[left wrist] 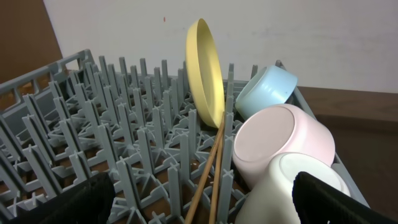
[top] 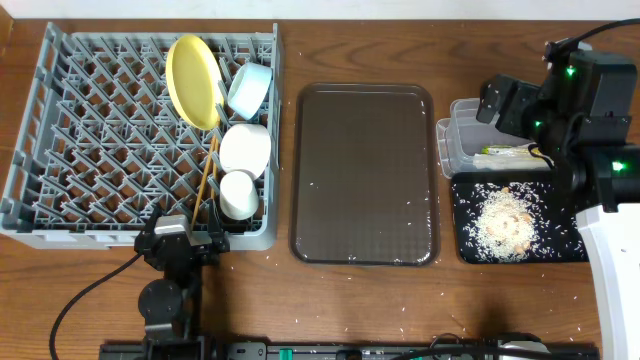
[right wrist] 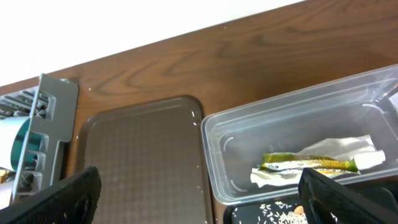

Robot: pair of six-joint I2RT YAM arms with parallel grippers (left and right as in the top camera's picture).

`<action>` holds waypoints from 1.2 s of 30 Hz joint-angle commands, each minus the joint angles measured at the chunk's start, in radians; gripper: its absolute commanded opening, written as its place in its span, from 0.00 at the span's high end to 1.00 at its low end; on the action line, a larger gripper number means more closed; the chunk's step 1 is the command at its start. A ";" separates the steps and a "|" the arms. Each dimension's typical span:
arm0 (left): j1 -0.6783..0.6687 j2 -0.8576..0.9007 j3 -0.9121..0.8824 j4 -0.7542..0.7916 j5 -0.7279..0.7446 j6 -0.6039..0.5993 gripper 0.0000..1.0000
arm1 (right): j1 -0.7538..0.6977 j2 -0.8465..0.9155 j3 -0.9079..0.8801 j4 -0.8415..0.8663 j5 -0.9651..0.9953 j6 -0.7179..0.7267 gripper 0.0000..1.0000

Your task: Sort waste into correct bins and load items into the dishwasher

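Observation:
The grey dishwasher rack [top: 100,130] holds the yellow plate [top: 193,80] on edge, the light blue bowl [top: 250,88], the white bowl [top: 245,148], the white cup [top: 238,193] and the chopsticks [top: 207,180]. My left gripper [top: 178,243] hovers open at the rack's near edge, empty, with the chopsticks [left wrist: 211,168] and the cup [left wrist: 280,193] just ahead. The clear tub [right wrist: 249,130] contains the white wrapper [right wrist: 348,149] and the green-and-yellow packet [right wrist: 308,163]. Rice scraps [top: 505,225] lie in the black tray [top: 465,240]. Above the tub, my right gripper [right wrist: 199,199] is open and empty.
A dark brown serving tray [top: 365,175] lies between the rack and the bins, with a few rice grains on it and on the wooden table [top: 400,310] around it. The right arm's body [top: 600,120] covers the tub's far end.

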 commanded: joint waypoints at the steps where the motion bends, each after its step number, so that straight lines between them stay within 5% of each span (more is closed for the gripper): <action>1: 0.005 -0.004 -0.019 -0.037 -0.005 0.016 0.09 | -0.005 0.001 0.004 -0.010 0.038 -0.002 0.01; 9: 0.005 -0.004 -0.019 -0.037 -0.005 0.016 0.09 | -0.003 -0.096 -0.145 0.132 0.038 -0.141 0.01; 22: 0.005 -0.004 -0.019 -0.037 -0.005 0.016 0.09 | 0.002 -0.651 -0.962 0.812 0.039 -0.182 0.01; 28: 0.005 -0.004 -0.019 -0.037 -0.005 0.016 0.09 | 0.001 -0.962 -1.251 0.883 0.047 -0.182 0.01; 36: 0.005 -0.004 -0.019 -0.037 -0.005 0.016 0.08 | 0.001 -1.164 -1.394 0.882 0.047 -0.182 0.01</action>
